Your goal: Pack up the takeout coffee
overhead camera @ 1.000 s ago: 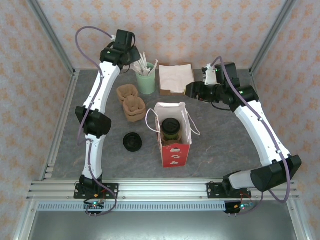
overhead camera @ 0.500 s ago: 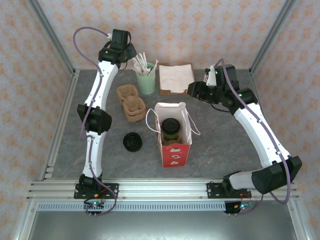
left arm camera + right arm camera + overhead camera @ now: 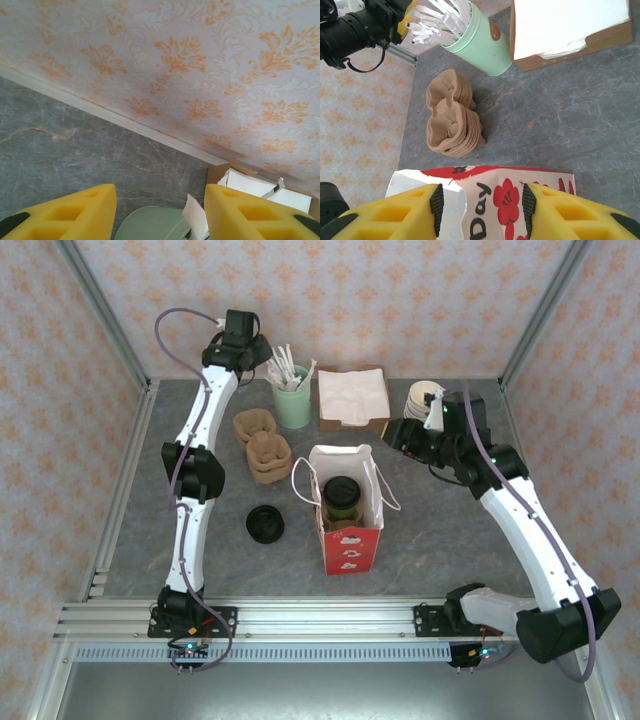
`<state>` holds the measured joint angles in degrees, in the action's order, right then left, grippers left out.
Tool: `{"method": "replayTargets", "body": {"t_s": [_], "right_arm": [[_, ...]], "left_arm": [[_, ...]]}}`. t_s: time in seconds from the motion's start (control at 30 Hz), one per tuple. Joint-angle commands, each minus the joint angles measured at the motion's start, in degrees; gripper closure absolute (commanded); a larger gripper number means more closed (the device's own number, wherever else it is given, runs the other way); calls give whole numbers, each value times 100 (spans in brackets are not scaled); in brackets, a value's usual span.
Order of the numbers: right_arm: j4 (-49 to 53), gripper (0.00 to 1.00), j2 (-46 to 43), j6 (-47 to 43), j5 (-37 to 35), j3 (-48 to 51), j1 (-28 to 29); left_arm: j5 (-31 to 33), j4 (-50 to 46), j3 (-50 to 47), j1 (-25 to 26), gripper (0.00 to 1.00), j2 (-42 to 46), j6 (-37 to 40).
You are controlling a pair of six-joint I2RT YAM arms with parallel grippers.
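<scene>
The gray table (image 3: 450, 530) is carrying a red paper bag (image 3: 350, 540), which is standing upright near the middle. The takeout coffee (image 3: 341, 495) is sitting inside this bag. The 2 pincers are both empty. The right pincer (image 3: 481, 202) is hanging partly open above the bag. The left pincer (image 3: 160, 200) is hanging partly open near the mint-green cup (image 3: 293, 405).

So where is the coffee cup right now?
Top view: the cup stands inside the red bag at mid-table, right of the loose black lid and in front of the napkin box.
</scene>
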<state>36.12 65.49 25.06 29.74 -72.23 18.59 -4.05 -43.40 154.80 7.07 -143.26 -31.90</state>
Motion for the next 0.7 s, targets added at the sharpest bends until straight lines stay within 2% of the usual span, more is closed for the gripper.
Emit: {"method": "replayTargets", "body": {"t_s": [0.0, 0.27, 0.67], "right_arm": [[-258, 53, -236, 188, -255, 153, 13], [-369, 54, -345, 186, -298, 262, 38], [-278, 55, -395, 28, -291, 341, 39]], "left_arm": [[-226, 457, 243, -48, 52, -126, -147], [-436, 814, 269, -48, 61, -290, -251], [-539, 866, 252, -40, 74, -395, -295]]}}
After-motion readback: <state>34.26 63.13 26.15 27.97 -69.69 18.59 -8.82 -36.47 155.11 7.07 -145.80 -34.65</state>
